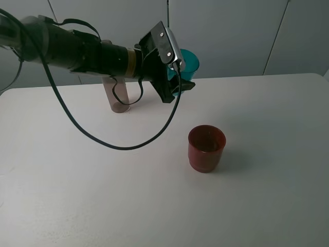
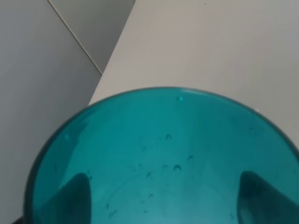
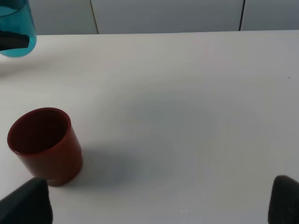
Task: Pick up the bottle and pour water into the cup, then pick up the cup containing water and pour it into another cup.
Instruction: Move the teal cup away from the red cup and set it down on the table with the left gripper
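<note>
Left gripper [image 1: 177, 77] is clamping the teal cup [image 1: 187, 63], jaws narrow on its walls; in the left wrist view both dark fingers [image 2: 77, 198] are showing through the translucent plastic, pressing on opposite sides of the tumbler. Cup is hanging in the air above the table [image 1: 267, 180], up and behind the red cup [image 1: 206, 148], no longer over it. Droplets are clinging to the teal inside wall; how much water is in there I cannot tell.

Bottle [image 1: 119, 95] is standing upright on the table behind the left arm, partly hidden by it, well apart from both cups.

Red cup is sitting upright on the table, mouth open, any water in it not showing in the right wrist view.

Right gripper [image 3: 159, 205] is idling well above the table, jaws wide apart and empty, only its two dark fingertips showing at the frame corners, the red cup just beside one of them.

Step in hand, judging by layout: second half of the task, setting the teal cup back down on the table after the pour. Next move is calling for lowering the teal cup upright to the table behind the red cup before letting go, keeping the grip firm so the tumbler is not slipping.
</note>
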Motion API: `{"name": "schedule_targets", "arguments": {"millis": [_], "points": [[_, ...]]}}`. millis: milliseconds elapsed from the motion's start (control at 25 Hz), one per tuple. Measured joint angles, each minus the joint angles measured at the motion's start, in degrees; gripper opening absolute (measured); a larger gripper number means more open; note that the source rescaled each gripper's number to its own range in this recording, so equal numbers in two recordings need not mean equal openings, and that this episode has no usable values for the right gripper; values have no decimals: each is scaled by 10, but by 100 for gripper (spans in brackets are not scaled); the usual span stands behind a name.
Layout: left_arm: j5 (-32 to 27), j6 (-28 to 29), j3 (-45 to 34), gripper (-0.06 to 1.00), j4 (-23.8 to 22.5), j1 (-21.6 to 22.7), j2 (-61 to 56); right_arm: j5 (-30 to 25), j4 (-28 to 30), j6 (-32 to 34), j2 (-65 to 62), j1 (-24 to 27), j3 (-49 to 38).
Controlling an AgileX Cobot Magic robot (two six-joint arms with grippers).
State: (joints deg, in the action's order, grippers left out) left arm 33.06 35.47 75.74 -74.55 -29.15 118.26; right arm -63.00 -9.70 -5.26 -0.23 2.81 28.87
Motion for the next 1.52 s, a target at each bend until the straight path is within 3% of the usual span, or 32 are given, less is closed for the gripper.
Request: {"name": "schedule_targets", "arguments": {"millis": [280,640,840,1520], "points": [[63,-12,1,8,72,20,61,0,0,0,0,0,0],[122,-93,1,8,160,28,144,0,0,3,0,0,0],[163,-102,17,8,207,28,175,0,0,3,0,0,0],[167,-131,29,8,251,28,217,0,1,3,0,0,0]]}}
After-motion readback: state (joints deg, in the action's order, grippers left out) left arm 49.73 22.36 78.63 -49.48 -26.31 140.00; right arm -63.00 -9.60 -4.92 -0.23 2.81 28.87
